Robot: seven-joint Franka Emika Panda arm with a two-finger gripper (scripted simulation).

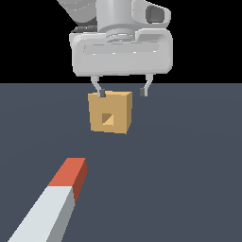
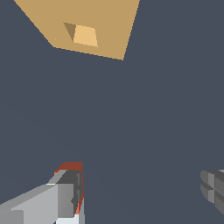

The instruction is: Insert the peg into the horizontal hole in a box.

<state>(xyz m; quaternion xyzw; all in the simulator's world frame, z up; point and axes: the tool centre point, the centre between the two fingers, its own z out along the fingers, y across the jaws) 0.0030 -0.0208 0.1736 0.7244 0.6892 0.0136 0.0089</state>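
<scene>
Dark slate-grey worktop [image 1: 189,165] under a black backdrop. Starting at the exterior view's left, the peg [image 1: 49,208] lies flat by the near edge, grey-white body running off the bottom, red end aimed inward at the box. Centre stage, well apart from it, sits the tan box [image 1: 110,112], its square hole [image 1: 108,118] facing the camera. Overhead hangs the claw [image 1: 122,92], fingers [image 1: 100,91] spread wide, gripping nothing, tips at the level of the box's top edge.
</scene>
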